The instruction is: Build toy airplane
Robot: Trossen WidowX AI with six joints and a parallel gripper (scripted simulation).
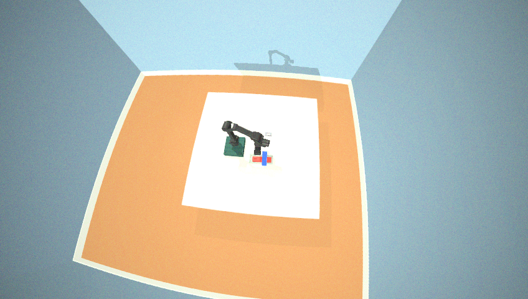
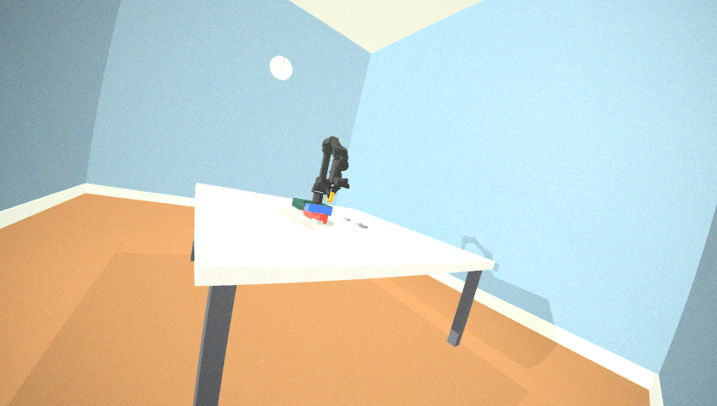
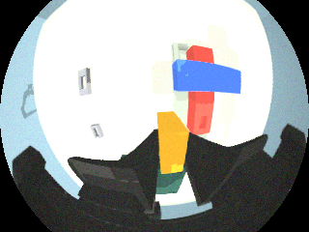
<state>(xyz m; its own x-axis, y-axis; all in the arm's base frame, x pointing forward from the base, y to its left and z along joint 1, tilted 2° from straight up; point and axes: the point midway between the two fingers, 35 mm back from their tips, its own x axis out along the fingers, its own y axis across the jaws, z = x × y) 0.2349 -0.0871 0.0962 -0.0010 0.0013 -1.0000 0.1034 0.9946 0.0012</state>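
Note:
The red fuselage (image 1: 269, 159) (image 2: 315, 216) (image 3: 201, 104) lies in the pale jig (image 1: 274, 166) (image 3: 161, 77) on the white table. The blue wing (image 1: 264, 157) (image 2: 318, 207) (image 3: 207, 79) sits across its top. My gripper (image 1: 256, 149) (image 2: 330, 194) (image 3: 172, 166) is shut on the orange tail fin (image 2: 330, 197) (image 3: 173, 138) and holds it upright well above the table. It is close to the fuselage end nearest the arm's base. In the wrist view the fin's tip stands just left of that end. I cannot tell whether they touch.
The arm's dark green base plate (image 1: 234, 147) (image 2: 299, 202) stands left of the jig. Two small grey holders (image 3: 84, 81) (image 3: 97, 130) (image 2: 361, 225) lie on the table (image 1: 259, 192) (image 2: 261, 246) beyond the jig; one shows in the top view (image 1: 269, 133).

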